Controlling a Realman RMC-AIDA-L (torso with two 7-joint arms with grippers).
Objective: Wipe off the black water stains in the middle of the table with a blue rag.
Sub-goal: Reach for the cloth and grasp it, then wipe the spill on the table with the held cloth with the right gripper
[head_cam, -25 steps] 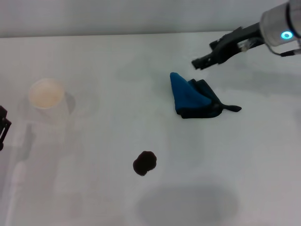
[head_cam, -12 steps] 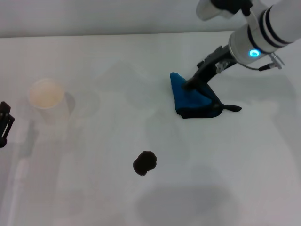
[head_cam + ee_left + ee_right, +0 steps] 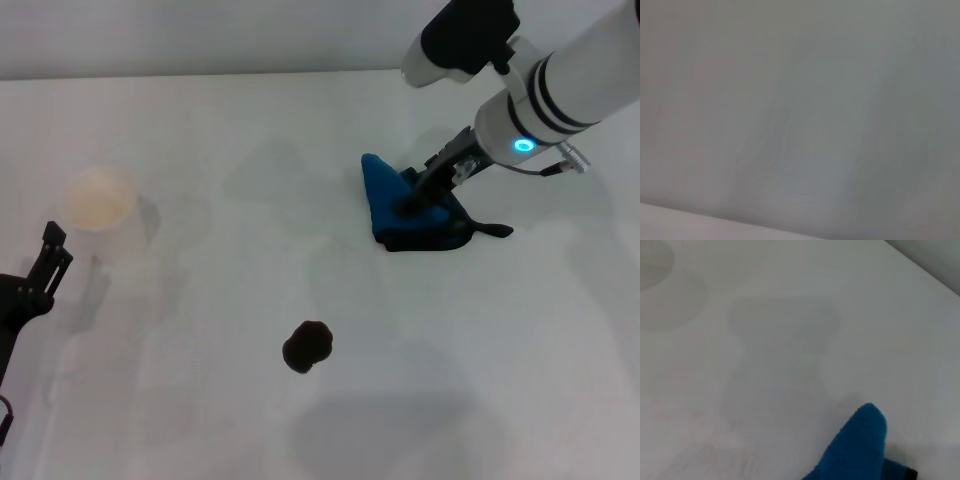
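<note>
While the right gripper is pressing down onto the blue rag, I cannot tell how its fingers are set. That rag is lying right of the bench centre, well apart from the black water stains. Near the left edge, the left gripper is hanging beside a white cup.

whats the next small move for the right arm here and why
Probably close the right gripper on the blue rag and lift it. Its tip sits down on the rag's blue fold, while the black water stains lie untouched on the table, well apart from the rag.
</note>
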